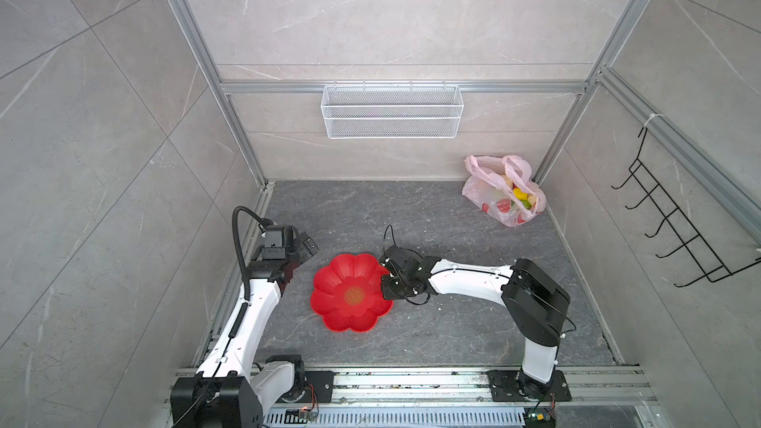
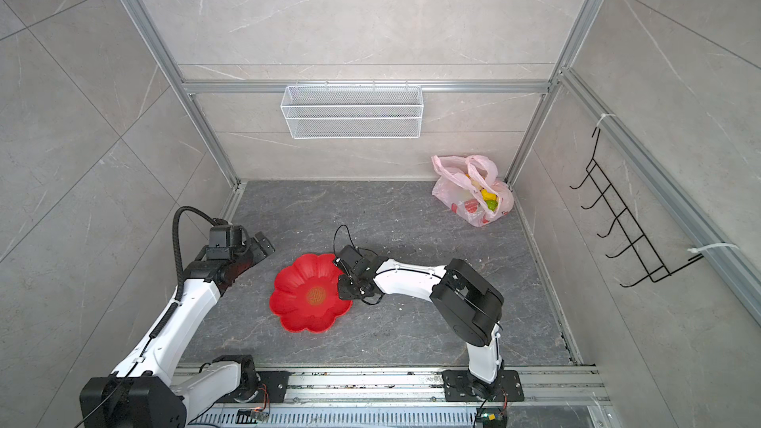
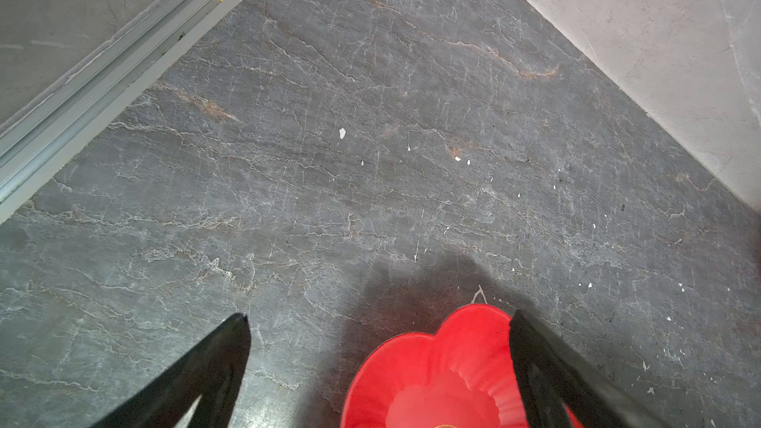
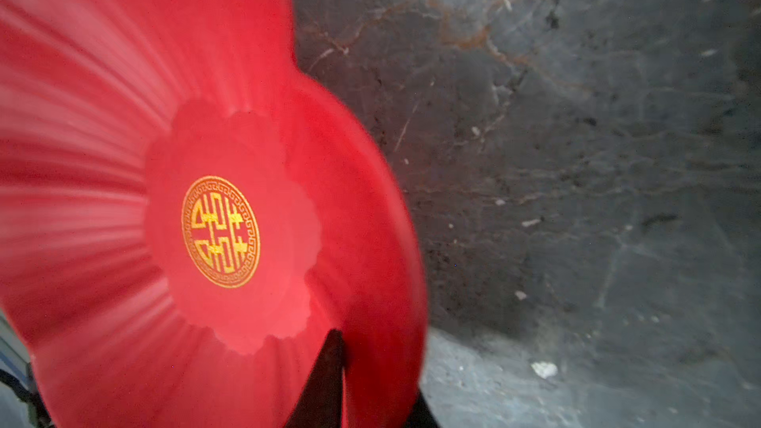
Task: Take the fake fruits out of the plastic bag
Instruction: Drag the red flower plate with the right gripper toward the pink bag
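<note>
**Fig.** R gripper (image 4: 374,364): jaws pinched on the rim of the red flower-shaped dish (image 4: 103,158), one finger inside the bowl and the other under the lip outside. In both top views it meets the dish on the side nearest its own arm. Probable reason (judgement only): to drag or steady the dish as a landing spot for fruit.

L gripper (image 3: 379,314): fingers spread wide, holding nothing. It hovers over bare tabletop (image 3: 370,137) w/ two petals of the dish showing between them, apparently parked clear of the R arm's work.

Plastic bag (image 1: 484,195): slumped in the far R corner against the walls, handles up, mouth agape, well apart from both grippers.

Fake fruits (image 1: 519,196): every visible piece is inside the bag. Yellow, green & cream lumps show thru the opening; red patches lower down may be fruit or print. None lies on the table or in the dish.

Stage: prep, no fruit out yet. Next step prob. needs a long reach to the corner, w/ one gripper holding the thin film open.
</note>
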Action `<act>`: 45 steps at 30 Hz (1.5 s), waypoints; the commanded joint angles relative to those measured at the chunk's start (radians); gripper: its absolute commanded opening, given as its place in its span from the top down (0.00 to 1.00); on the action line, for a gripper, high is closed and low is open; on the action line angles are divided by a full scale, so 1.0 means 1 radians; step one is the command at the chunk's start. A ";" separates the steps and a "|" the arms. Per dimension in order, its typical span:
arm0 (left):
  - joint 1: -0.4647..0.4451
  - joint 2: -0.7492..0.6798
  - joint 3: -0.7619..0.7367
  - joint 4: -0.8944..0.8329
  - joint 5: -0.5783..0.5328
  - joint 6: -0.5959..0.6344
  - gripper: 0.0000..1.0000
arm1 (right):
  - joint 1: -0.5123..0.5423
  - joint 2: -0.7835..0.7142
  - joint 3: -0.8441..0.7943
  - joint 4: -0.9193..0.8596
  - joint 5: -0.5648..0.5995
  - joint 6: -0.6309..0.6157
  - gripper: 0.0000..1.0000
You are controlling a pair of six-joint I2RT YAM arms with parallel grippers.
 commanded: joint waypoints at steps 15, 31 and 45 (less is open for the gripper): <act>-0.002 -0.003 0.002 -0.006 -0.018 -0.001 0.00 | -0.153 -0.130 -0.153 -0.096 0.079 -0.008 0.96; -0.004 0.076 0.036 0.054 0.057 -0.012 0.00 | -0.522 -0.534 -0.458 -0.488 0.255 -0.070 0.90; -0.009 0.091 0.041 0.075 0.086 -0.015 0.00 | -0.867 -0.642 -0.475 -0.581 0.225 -0.152 0.86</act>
